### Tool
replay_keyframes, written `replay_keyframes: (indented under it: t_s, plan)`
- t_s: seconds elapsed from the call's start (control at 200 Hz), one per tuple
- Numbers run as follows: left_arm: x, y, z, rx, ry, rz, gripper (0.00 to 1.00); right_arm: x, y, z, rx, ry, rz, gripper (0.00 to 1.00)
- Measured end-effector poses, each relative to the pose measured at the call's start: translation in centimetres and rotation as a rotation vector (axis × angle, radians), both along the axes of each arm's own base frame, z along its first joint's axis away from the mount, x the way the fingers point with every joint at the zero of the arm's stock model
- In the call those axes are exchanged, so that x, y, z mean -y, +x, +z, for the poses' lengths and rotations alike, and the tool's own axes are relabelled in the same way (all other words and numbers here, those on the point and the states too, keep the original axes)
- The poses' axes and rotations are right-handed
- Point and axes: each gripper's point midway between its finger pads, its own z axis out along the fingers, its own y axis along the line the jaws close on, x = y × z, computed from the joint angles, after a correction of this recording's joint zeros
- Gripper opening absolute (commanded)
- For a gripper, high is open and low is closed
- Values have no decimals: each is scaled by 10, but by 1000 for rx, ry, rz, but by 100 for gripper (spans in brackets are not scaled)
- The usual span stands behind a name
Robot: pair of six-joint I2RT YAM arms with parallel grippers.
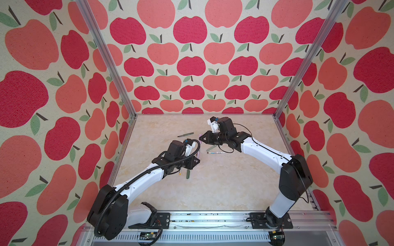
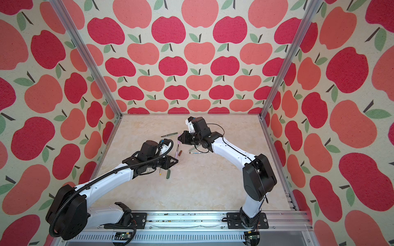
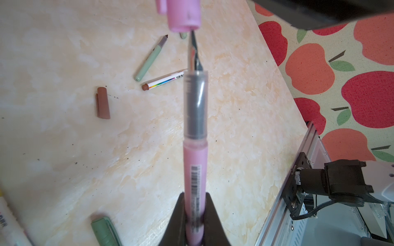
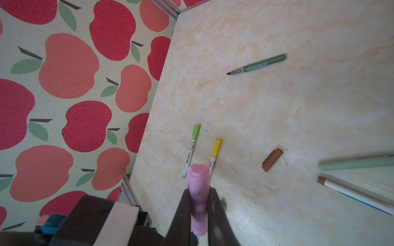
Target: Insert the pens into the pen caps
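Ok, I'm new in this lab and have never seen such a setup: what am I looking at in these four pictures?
Two robot arms, the left arm and the right arm, are mounted at the near edge of a marbled table with apple-print walls around it. Two pictures look down from overhead, nearly alike. The other two come from a camera on each arm's wrist, looking along its gripper. The left gripper is shut on a pink pen; the right gripper is shut on a pink cap, with the pen's tip at the cap's mouth. Lying loose on the table are a brown cap, a dark green pen and a sage pen.
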Motion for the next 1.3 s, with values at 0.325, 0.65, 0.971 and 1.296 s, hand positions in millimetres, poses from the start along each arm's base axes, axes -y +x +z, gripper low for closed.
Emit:
replay_keyframes:
  t_s: [0.325, 0.65, 0.971, 1.296]
  plan:
    - [-3, 4, 1, 8, 0, 16, 1, -4, -7, 6, 6, 11, 18, 5]
    - [-3, 7, 3, 17, -5, 20, 1, -9, -13, 6, 3, 13, 38, 5]
    - [-5, 6, 3, 16, -7, 26, 1, -11, -15, 6, 11, 10, 45, 5]
    - [-8, 4, 9, 19, -13, 42, 1, -17, -18, 7, 55, 6, 59, 4]
